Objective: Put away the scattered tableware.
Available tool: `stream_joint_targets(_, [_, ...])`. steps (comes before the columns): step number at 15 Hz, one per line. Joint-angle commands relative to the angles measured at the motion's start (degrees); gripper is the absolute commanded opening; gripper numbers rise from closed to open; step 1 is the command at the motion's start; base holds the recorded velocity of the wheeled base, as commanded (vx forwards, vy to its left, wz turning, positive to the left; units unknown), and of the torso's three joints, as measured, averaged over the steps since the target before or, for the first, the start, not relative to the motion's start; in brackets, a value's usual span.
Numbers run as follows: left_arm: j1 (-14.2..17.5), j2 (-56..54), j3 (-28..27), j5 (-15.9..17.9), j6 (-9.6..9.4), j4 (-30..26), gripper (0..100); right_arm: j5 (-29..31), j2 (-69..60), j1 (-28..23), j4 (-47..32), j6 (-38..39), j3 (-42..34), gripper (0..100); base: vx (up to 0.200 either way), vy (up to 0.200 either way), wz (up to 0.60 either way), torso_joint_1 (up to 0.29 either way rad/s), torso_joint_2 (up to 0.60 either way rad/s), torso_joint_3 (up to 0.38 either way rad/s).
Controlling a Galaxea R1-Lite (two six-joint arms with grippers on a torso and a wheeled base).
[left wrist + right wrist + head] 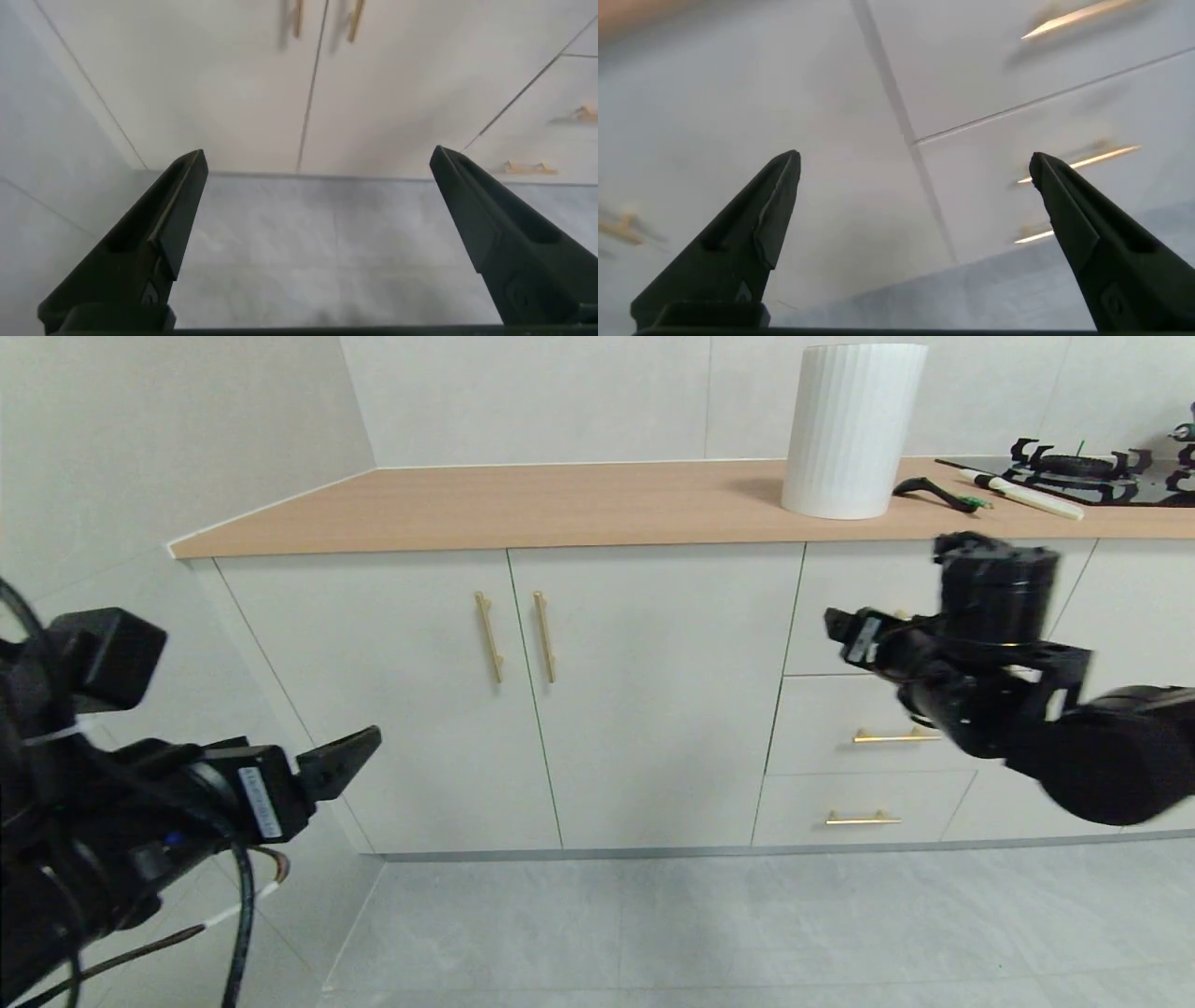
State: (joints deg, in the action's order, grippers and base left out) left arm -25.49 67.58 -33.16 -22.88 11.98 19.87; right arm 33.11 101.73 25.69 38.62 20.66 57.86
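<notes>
While both arms hang before the cabinet front [653, 709], left gripper [318, 173] sits at 8 o'clock and right gripper [915, 173] at 3 o'clock in head view, both spread wide, nothing held. Tableware lies on countertop [523, 509] at 2 o'clock: black-handled utensil [924, 489] and white-handled utensil [1027, 497], between white ribbed canister [851, 429] and hob [1088, 467].

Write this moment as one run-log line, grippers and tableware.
left gripper open, empty, facing cabinet doors | right gripper open, empty, facing drawers | black utensil and white utensil on counter near white container and hob
</notes>
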Motion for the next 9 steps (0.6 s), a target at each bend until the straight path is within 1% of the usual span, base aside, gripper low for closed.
stream_joint_targets(1, [2.90,-14.67,6.53,-0.23,-5.66,-0.36,100,-0.15,-34.32,0.51,-0.04,-7.57,-22.61,100,0.000,0.000,0.00,0.000,0.00,0.000])
stream_joint_targets(2, [3.34,-18.81,8.20,-0.23,-6.53,-0.53,100,-0.15,-42.40,-0.11,-0.39,-11.87,-27.09,100,0.000,0.000,0.00,0.000,0.00,0.000])
stream_joint_targets(3, [3.43,-22.41,9.16,-0.41,-6.53,-0.80,100,-0.24,-48.38,-2.31,-0.39,-15.83,-30.87,100,0.000,0.000,0.00,0.000,0.00,0.000])
stream_joint_targets(4, [3.61,-26.63,9.34,-0.41,-6.71,-2.64,100,-0.59,-54.62,-6.17,-0.48,-19.61,-34.57,100,0.000,0.000,0.00,0.000,0.00,0.000])
stream_joint_targets(5, [4.13,-30.58,8.99,-0.41,-7.24,-6.07,100,-0.68,-59.81,-8.55,-0.74,-22.25,-37.38,100,0.000,0.000,0.00,0.000,0.00,0.000])
stream_joint_targets(6, [5.10,-34.89,8.64,-0.41,-8.64,-10.38,100,-0.68,-62.36,-9.34,-1.09,-23.48,-38.43,100,0.000,0.000,0.00,0.000,0.00,0.000])
stream_joint_targets(7, [6.07,-39.02,8.64,-0.41,-10.40,-14.51,100,-0.50,-71.50,-10.57,-4.78,-28.92,-40.89,100,0.000,0.000,0.00,0.000,0.00,0.000])
stream_joint_targets(8, [6.95,-44.21,8.99,-0.23,-12.25,-19.17,100,-0.15,-77.82,-12.33,-9.18,-30.95,-42.21,100,0.000,0.000,0.00,0.000,0.00,0.000])
stream_joint_targets(9, [7.47,-46.40,9.16,-0.06,-13.04,-21.10,100,-0.24,-81.34,-14.35,-12.52,-31.30,-43.00,100,0.000,0.000,0.00,0.000,0.00,0.000])
